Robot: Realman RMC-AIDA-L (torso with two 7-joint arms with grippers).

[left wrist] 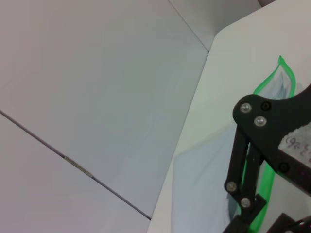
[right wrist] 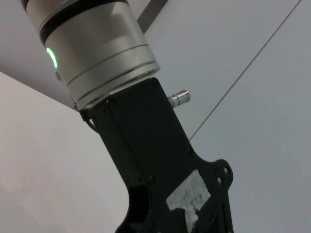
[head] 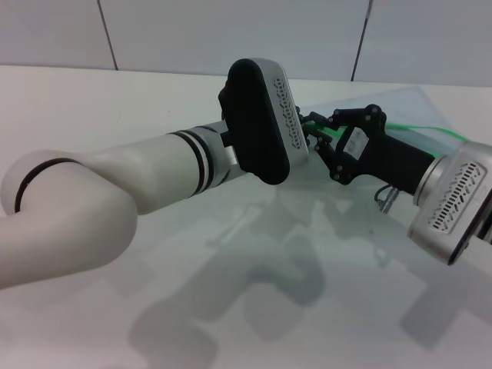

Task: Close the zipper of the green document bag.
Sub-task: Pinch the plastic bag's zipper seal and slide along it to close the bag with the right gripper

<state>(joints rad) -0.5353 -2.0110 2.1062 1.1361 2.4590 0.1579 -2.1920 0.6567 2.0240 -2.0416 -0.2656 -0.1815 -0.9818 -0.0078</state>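
Observation:
The green document bag (head: 400, 108) is held up by its zipper edge over the white table at the far right, a translucent pale sheet. Its bright green zipper (head: 421, 127) runs along the near edge toward the middle. My right gripper (head: 314, 136) reaches in from the right and appears shut on the zipper strip. The left arm's wrist housing (head: 261, 115) stands in front of that spot and hides the left gripper. In the left wrist view the zipper (left wrist: 278, 82) splits into an open loop at its far end, behind the right gripper's black linkage (left wrist: 245, 160). The slider tab is hidden.
The white table (head: 115, 100) ends at a tiled grey wall (head: 231, 31) close behind the bag. The left forearm (head: 115, 192) crosses the table from the left. The right wrist view holds only the left gripper's black body (right wrist: 155, 174), the left arm's silver wrist, the wall and the table.

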